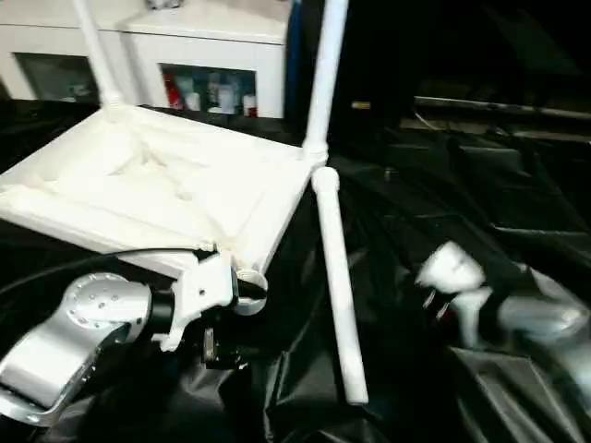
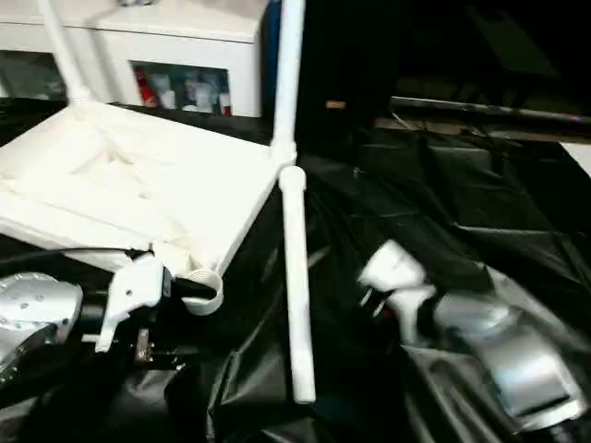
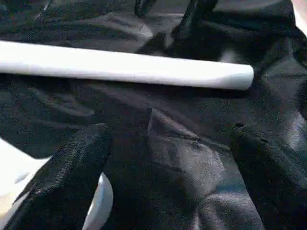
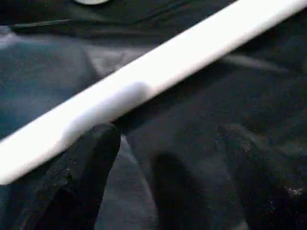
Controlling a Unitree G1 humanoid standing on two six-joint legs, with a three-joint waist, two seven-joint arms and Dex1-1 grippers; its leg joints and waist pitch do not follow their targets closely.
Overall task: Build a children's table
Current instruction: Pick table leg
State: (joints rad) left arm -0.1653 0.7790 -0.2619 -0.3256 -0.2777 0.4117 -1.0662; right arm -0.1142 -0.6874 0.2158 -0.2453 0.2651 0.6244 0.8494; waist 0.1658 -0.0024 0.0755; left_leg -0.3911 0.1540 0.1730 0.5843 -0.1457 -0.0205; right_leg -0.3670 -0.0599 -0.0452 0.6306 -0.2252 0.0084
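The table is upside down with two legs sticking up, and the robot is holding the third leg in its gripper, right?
Not quite. The third leg lies loose on the black sheet; both grippers are open and empty, as the left eye view shows. The rest is right.

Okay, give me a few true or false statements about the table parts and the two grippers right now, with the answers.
1. Two legs stand upright in the tabletop. True.
2. The loose leg lies on the black sheet. True.
3. The left gripper is clamped on the loose leg. False: it is open and holds nothing.
4. The tabletop lies with its ribbed underside down. False: the ribbed underside faces up.
5. The right gripper is open. True.
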